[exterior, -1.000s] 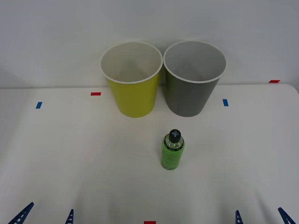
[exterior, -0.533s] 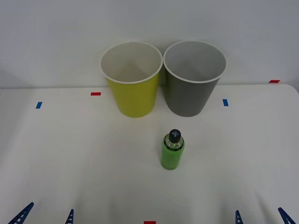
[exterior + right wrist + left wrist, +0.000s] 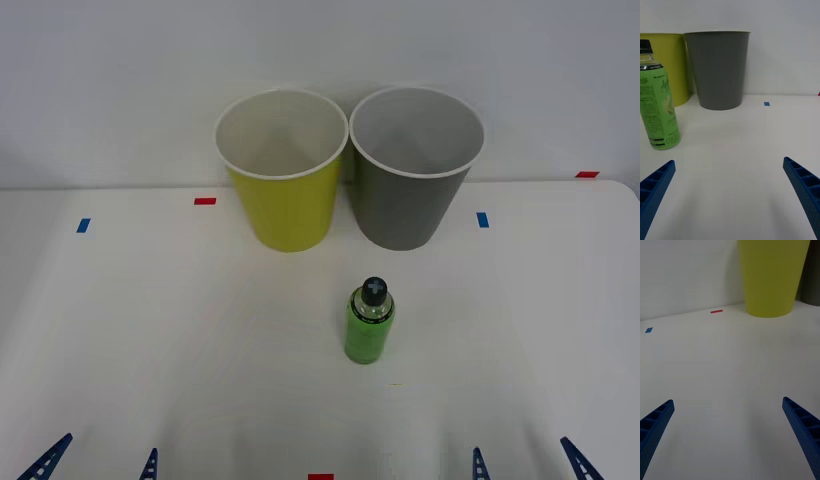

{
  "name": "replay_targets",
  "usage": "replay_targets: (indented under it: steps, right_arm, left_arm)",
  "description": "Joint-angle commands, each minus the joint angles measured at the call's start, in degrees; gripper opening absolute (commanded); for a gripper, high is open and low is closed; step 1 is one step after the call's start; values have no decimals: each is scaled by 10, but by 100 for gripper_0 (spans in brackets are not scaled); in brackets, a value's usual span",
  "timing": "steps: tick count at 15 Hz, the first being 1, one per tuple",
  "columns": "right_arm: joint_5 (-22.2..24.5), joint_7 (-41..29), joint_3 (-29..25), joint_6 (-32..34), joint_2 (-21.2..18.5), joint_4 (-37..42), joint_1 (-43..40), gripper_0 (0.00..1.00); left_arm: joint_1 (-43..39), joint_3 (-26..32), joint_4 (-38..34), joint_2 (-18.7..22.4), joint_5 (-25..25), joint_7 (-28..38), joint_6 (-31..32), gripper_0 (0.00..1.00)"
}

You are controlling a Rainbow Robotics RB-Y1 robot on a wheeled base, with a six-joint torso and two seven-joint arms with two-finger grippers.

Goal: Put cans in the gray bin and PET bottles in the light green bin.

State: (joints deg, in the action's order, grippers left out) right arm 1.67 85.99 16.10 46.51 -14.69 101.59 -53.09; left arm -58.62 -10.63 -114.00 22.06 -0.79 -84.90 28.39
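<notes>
The small clear green-filled PET bottle [image 3: 369, 322] stands upright mid-table, at six o'clock of the round dark gray bin [image 3: 412, 190]. My right gripper [image 3: 520, 462], fingers spread, starts the approach; next, I'd grasp it for the yellow-green bin [image 3: 282, 190]. My left gripper [image 3: 97, 460] waits, spread wide.

The white table [image 3: 120, 340] carried small tape marks. Along its far edge, near the wall, lay a blue mark [image 3: 83, 225] at the far left, a red mark [image 3: 205, 201] further in, a blue mark [image 3: 483, 219] on the right side and a red mark [image 3: 587, 174] at the far right corner. Another red mark [image 3: 320, 477] sat at the near edge, centre. A plain pale wall [image 3: 120, 80] stood behind the table.
</notes>
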Motion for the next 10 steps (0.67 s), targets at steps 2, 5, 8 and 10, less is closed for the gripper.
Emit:
replay_targets:
  steps: [2, 5, 8, 10]
  right_arm:
    - [-7, 82, 53, -22, -31, 9, 43, 100]
    - [-20, 84, 86, -61, -39, 10, 110, 100]
    - [-34, 84, 111, -96, -36, 9, 159, 100]
    - [-42, 82, 121, -111, -30, 9, 178, 100]
  left_arm:
    - [0, 0, 0, 0, 0, 0, 0, 100]
    - [0, 0, 0, 0, 0, 0, 0, 100]
    - [0, 0, 0, 0, 0, 0, 0, 100]
    - [0, 0, 0, 0, 0, 0, 0, 100]
